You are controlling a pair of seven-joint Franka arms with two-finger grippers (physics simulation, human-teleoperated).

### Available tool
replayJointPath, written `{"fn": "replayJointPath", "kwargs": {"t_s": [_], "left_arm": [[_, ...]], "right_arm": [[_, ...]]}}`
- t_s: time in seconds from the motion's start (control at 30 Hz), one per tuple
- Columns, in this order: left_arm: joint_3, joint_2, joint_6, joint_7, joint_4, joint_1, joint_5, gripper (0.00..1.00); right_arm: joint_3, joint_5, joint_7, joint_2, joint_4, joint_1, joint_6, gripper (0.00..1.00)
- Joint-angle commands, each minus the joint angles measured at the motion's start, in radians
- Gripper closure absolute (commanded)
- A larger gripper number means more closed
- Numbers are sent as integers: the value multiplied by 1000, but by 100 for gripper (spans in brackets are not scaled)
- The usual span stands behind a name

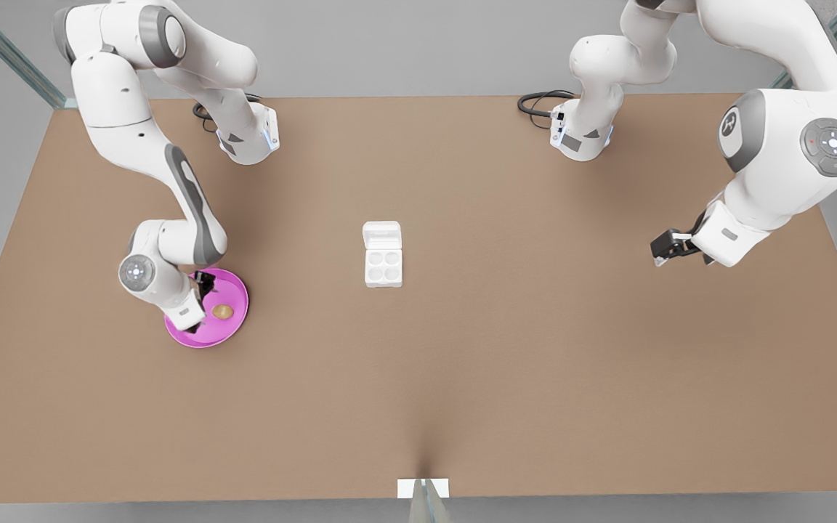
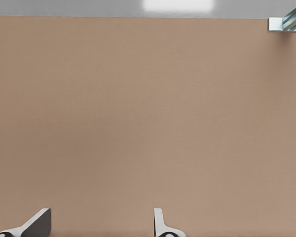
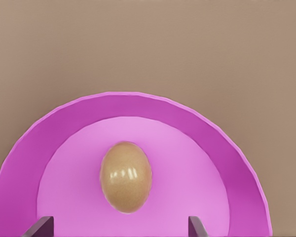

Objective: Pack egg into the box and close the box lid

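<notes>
The tan-brown egg lies on a round pink plate at the front view's left. My right gripper hovers over the plate's edge beside the egg, open, its two fingertips apart on either side of the egg and above it. The white box sits mid-table with its four cups bare. The box lid stands open behind the cups. My left gripper waits open above bare table at the front view's right, holding nothing.
The brown table stretches wide between plate and box. Both arm bases with black cables stand along the far edge. A small white tab marks the near edge's middle.
</notes>
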Motion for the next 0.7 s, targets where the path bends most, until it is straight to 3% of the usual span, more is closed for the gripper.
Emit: {"fn": "replayJointPath", "kwargs": {"t_s": [0.0,0.63,0.67], "left_arm": [[0,0,0,0,0,0,0,0],[-5,1,-15,-2,0,0,0,0],[-5,1,-15,-2,0,0,0,0]], "right_arm": [[0,0,0,1,-1,1,2,0],[30,5,-17,71,36,-7,14,0],[30,5,-15,74,36,-7,14,15]]}}
